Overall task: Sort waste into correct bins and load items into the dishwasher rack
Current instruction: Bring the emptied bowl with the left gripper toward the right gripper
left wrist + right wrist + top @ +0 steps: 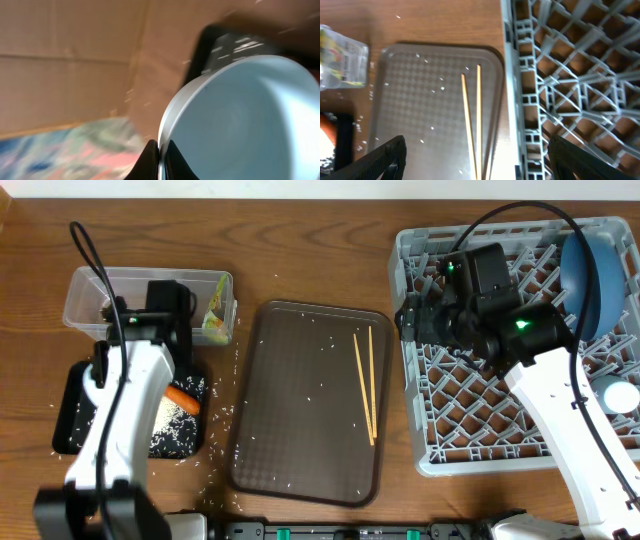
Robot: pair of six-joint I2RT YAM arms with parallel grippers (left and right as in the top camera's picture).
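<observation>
My left gripper (pixel 160 156) is shut on the rim of the small light-blue bowl (pixel 240 120), held tilted above the black tray (pixel 207 42). In the overhead view my left arm hides the bowl. The black tray (pixel 70 415) holds the orange carrot (pixel 182 398) and a heap of rice (pixel 168 420). The clear tub (pixel 150 292) holds the yellow-green wrapper (pixel 215 322). My right gripper (pixel 480 160) is open and empty above the chopsticks (pixel 471 120), near the grey rack's (pixel 570 75) left edge. The chopsticks (pixel 365 380) lie on the brown tray. The dark-blue dish (pixel 592 275) and a pale cup (pixel 620 396) are in the rack (pixel 470 440).
The brown serving tray (pixel 300 420) lies mid-table with loose rice grains on it. More grains are scattered on the wood beside the black tray (pixel 222 420). The clear tub also shows in the right wrist view (pixel 342 57).
</observation>
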